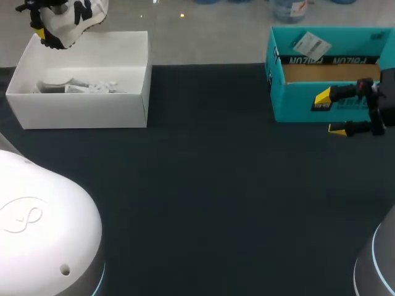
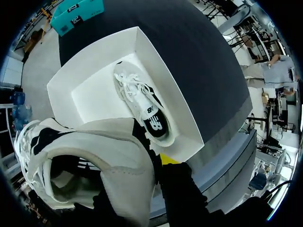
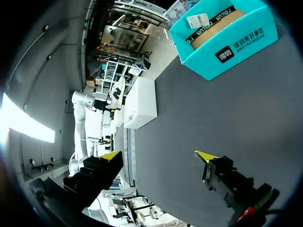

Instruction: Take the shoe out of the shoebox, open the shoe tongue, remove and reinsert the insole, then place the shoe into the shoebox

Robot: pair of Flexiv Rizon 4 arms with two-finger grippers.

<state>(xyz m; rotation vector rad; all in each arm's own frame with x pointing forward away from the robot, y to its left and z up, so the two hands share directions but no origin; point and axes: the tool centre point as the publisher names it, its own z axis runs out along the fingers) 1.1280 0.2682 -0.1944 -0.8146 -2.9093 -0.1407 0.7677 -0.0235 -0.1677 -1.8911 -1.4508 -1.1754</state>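
Your left gripper (image 1: 44,29) clamps the shoe (image 1: 77,21) above the white shoebox (image 1: 86,111) — a second shoe (image 2: 142,106) lies inside. Your right gripper (image 1: 330,114) hangs fingers apart over the dark table (image 1: 203,185), beside the teal box (image 1: 296,105).

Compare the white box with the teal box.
The white box is plain; the teal box carries print. The white box holds a shoe; the teal box shows only brown card and a white label. The white box sits at the table's left, the teal at its right. Both are open-topped.
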